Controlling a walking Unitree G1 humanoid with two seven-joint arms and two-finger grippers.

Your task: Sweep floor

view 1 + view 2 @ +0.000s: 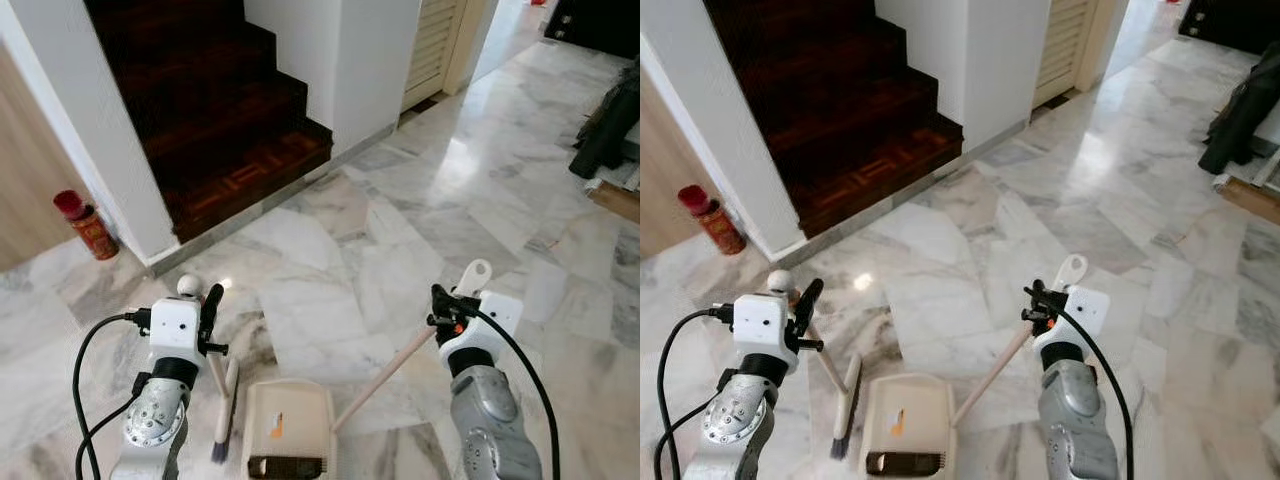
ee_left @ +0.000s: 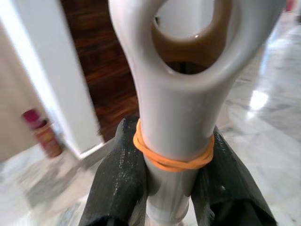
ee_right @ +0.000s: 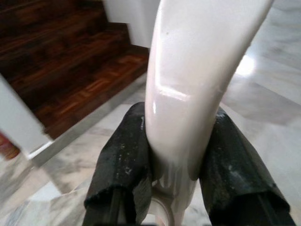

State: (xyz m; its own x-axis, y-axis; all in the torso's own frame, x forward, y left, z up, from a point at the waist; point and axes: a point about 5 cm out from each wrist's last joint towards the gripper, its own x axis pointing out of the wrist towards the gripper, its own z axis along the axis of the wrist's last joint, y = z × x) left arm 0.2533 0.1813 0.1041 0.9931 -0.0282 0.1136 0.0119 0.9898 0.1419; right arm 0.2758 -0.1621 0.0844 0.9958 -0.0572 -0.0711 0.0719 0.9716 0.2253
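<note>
My left gripper is shut on the white handle of a small broom. The broom's bristles rest on the marble floor just left of the dustpan. In the left wrist view the black fingers clamp the handle below an orange rubber band. My right gripper is shut on the long cream handle of the dustpan. The dustpan lies flat on the floor between my arms, with a small orange scrap inside. The right wrist view shows both pads tight around that handle.
Dark wooden stairs rise ahead on the left, between white walls. A red can stands by the wall at the far left. A louvred door is ahead, with a dark bag and a wooden board at the right.
</note>
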